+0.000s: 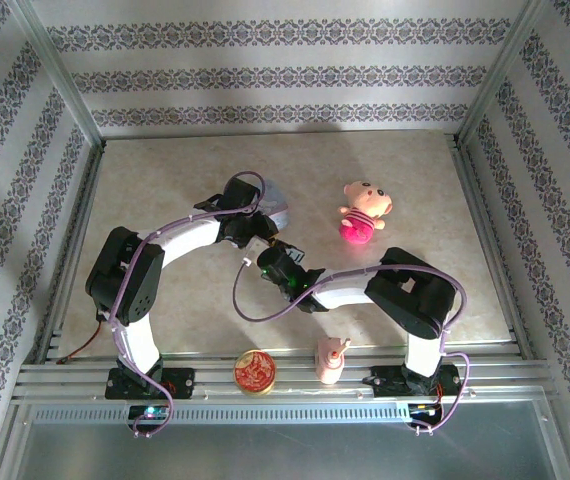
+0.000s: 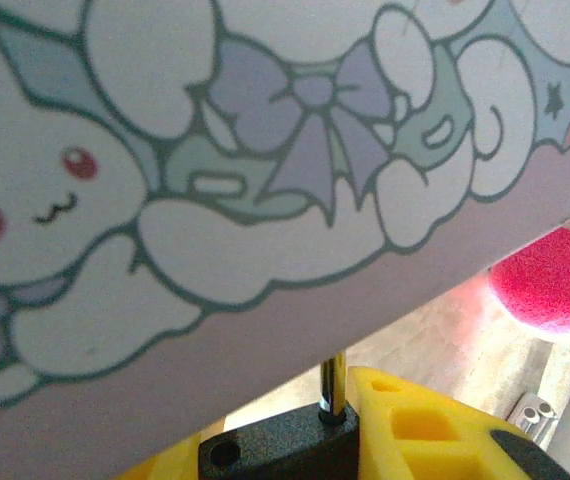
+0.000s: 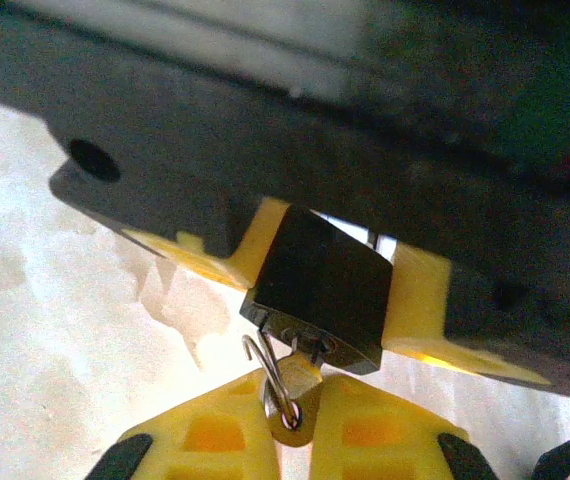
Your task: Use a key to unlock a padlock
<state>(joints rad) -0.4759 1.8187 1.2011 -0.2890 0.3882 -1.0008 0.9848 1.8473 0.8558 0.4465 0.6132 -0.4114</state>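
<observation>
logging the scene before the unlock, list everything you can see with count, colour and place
padlock: 1, black, mid-table next to the tin
key: 1, on a silvery ring, in the padlock's keyhole
tin: 1, pale blue with a bunny picture, mid-table
plush toy: 1, pink and tan, far right of centre
round disc: 1, red and yellow, near rail
small figure: 1, pink, near rail, right of the disc
table: 1, beige
left arm: 1, white and black, jaws shut on the padlock
right arm: 1, white and black, jaws shut on the key
</observation>
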